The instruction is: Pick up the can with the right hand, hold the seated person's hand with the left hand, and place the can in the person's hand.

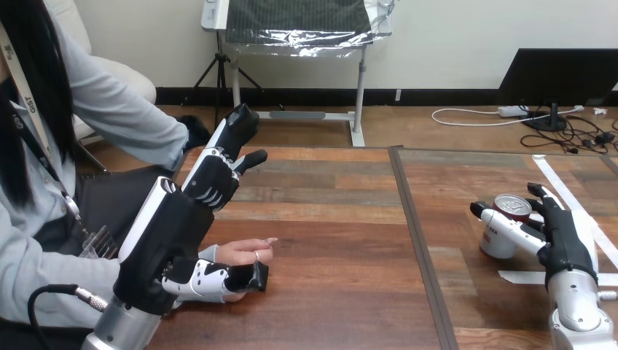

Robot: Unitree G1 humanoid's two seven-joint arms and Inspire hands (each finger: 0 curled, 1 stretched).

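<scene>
Right hand (562, 246) still open round can (508, 216), so close the fingers on it first; far left of can, open-fingered left hand (178, 227) arches over person's hand (246, 252).

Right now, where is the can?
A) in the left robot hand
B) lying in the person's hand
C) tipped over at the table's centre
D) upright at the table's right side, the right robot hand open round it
D: the can stands upright at the right with the right robot hand open round it, far from the person's hand.
</scene>
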